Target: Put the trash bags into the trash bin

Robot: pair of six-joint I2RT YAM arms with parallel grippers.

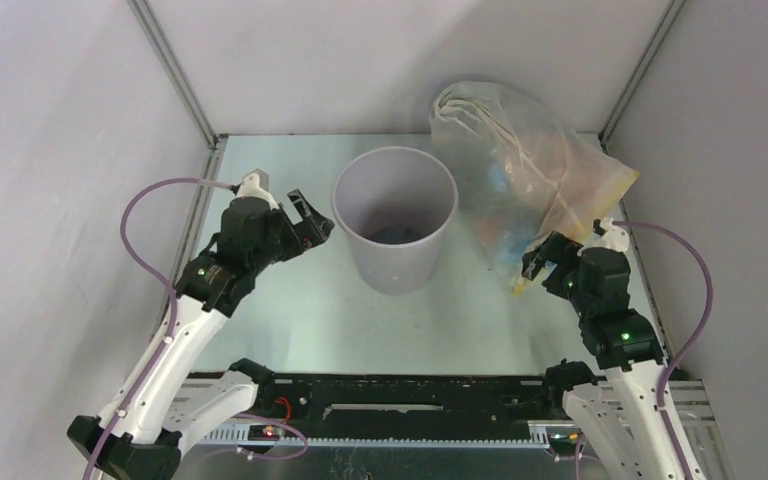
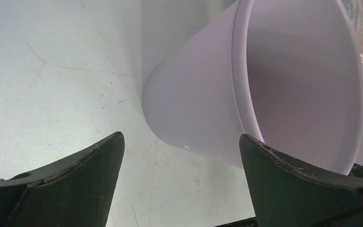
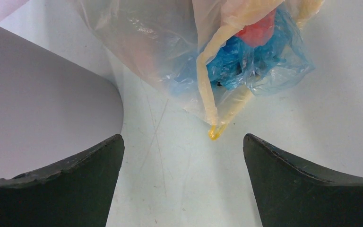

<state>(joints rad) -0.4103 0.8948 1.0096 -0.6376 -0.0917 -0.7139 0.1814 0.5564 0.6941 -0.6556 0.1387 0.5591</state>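
I see the trash bin (image 1: 395,268) standing upright on the table (image 1: 290,320), mid-width and toward the far side. A dark patch (image 1: 397,234) lies at its bottom, possibly the trash bag, though from above I cannot tell. The left gripper (image 1: 312,216) hangs just left of the bin near rim height. Its jaws are spread, with only bare table and the bin's wall between them in the left wrist view. Just right of the bin sits a large clear stuffed bag (image 1: 520,160) with blue and red contents showing through the plastic. A yellowish drawstring (image 3: 211,106) hangs from its near lower corner. The right gripper (image 1: 545,257) is at that corner, jaws released and wide, closing on nothing.
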